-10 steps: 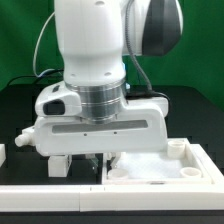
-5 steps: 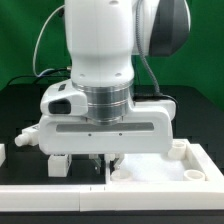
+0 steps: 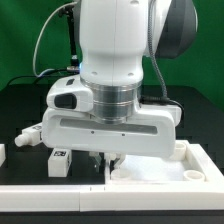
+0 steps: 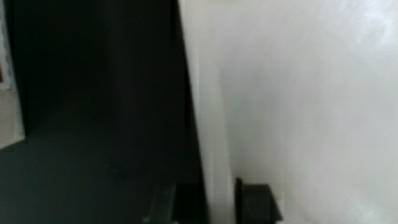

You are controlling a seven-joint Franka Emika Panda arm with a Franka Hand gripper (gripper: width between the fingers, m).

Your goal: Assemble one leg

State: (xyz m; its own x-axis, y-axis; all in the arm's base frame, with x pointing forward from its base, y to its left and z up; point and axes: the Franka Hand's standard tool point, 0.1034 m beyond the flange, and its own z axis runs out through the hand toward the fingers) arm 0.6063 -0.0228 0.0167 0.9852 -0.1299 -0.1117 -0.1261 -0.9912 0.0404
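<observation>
The large white square panel (image 3: pixel 165 172) with raised rim and corner blocks lies at the exterior view's lower right. My gripper (image 3: pixel 103 160) hangs low over the panel's rim on its left side. In the wrist view the gripper (image 4: pixel 214 206) has one dark finger (image 4: pixel 258 202) on each side of the white rim of the panel (image 4: pixel 302 100), both touching it. One leg (image 3: pixel 60 163), a small white post with a black-and-white tag, lies on the black table just left of the gripper, apart from it.
A long white rail (image 3: pixel 45 190) runs along the table's front edge. Another white part (image 3: pixel 2 153) shows at the exterior view's far left edge. A pale object (image 4: pixel 7 90) sits at the wrist view's edge. Green backdrop and cables stand behind.
The arm has tilted toward the exterior view's right and the panel has stayed about in place. The tagged leg, partly covered before, now shows more fully.
</observation>
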